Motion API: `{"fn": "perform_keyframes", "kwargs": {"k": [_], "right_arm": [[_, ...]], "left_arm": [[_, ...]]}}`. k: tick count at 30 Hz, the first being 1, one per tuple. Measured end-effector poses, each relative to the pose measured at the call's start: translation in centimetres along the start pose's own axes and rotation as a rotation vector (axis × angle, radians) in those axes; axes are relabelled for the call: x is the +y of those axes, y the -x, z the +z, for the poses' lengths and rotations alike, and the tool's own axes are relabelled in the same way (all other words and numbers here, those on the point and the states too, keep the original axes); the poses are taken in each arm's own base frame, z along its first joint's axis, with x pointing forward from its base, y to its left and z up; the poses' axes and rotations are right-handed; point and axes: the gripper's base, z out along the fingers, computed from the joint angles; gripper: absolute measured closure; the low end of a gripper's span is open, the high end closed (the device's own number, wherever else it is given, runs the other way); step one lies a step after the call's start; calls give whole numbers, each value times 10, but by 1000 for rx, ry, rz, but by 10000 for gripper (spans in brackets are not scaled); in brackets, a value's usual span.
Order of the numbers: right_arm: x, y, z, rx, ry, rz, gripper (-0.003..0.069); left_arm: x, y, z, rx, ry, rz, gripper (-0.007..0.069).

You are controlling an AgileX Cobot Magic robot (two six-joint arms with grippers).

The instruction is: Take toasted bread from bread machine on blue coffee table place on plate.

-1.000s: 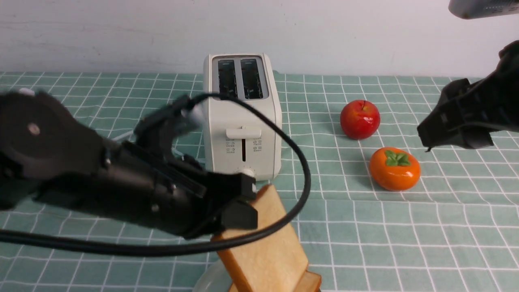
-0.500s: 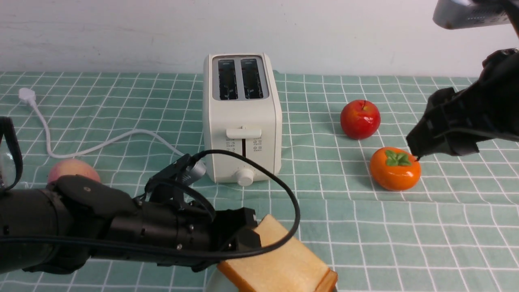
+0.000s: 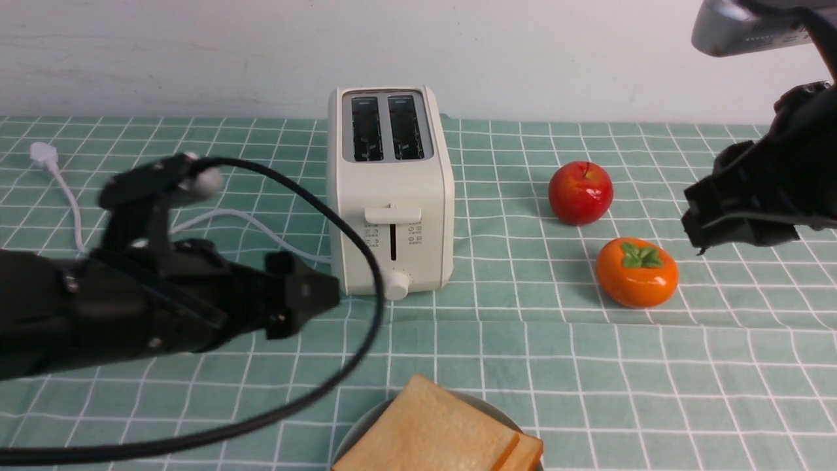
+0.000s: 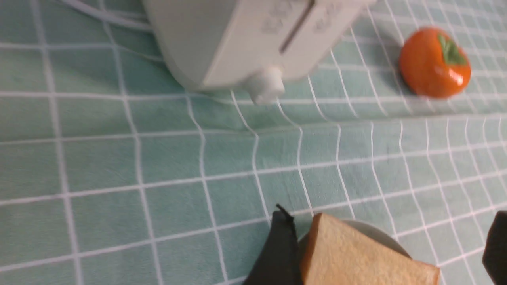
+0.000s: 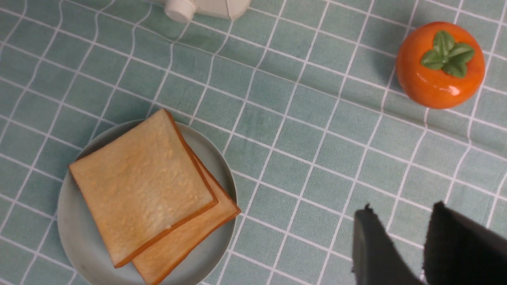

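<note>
The cream-white bread machine (image 3: 391,196) stands at the middle back of the mint-green grid table (image 3: 588,366), with both slots empty. Two toasted bread slices (image 3: 435,438) lie stacked flat on the pale plate (image 3: 358,428) at the front edge; the right wrist view shows the top slice (image 5: 142,186), the lower slice (image 5: 190,233) and the plate (image 5: 79,237). My left gripper (image 3: 307,301) is open and empty, raised left of the plate; its fingers (image 4: 281,245) stand wide apart above the bread (image 4: 356,257). My right gripper (image 3: 700,226) hangs at the right, slightly open and empty (image 5: 402,208).
A red apple (image 3: 580,193) and an orange persimmon (image 3: 636,271) sit right of the toaster, the persimmon just below my right gripper. The white power cord (image 3: 65,190) with its plug (image 3: 42,155) trails at the left. The toaster knob (image 4: 264,84) faces the plate.
My left gripper has let go of the slice, which now lies flat on the other slice. The left arm has drawn back left. The right arm shifted slightly.
</note>
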Motion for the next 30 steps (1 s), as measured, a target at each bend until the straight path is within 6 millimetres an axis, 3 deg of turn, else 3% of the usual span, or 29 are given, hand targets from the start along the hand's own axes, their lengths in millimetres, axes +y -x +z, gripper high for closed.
{"fn": "perform_keyframes", "kwargs": {"k": [1,2,3,4,6,7,8,10,13,18,24,30], "right_arm": [[0,0,0,-1,0,2,529],[0,1,0,-10,0,22,631],[0,1,0,-12,0,24,639],[0,2,0,-20,-3,34,666],[-1,3,0,-35,-13,46,678],[-1,3,0,-35,-13,47,678],[-1,3,-1,-43,-12,57,678],[-2,2,0,-54,-16,62,678],[-4,-14,-4,-103,-13,98,678],[-8,-55,-8,-210,-4,111,678],[-17,-133,-8,-392,11,96,678],[-23,-183,-8,-585,13,59,676]], "left_arm": [[2,1,-3,2,3,-8,41],[5,3,-20,6,-1,-28,102],[6,3,-22,10,-1,-25,110],[6,0,-33,47,-6,-31,171],[1,-10,-47,131,-23,-16,286],[1,-11,-48,142,-21,-17,297],[-5,-21,-55,212,-35,5,391],[-12,-31,-63,275,-51,46,485],[-25,-52,-77,378,-85,120,638],[-24,-75,-100,411,-89,120,638],[-22,-99,-144,274,-166,18,638],[-18,-126,-178,130,-333,-72,638]]}}
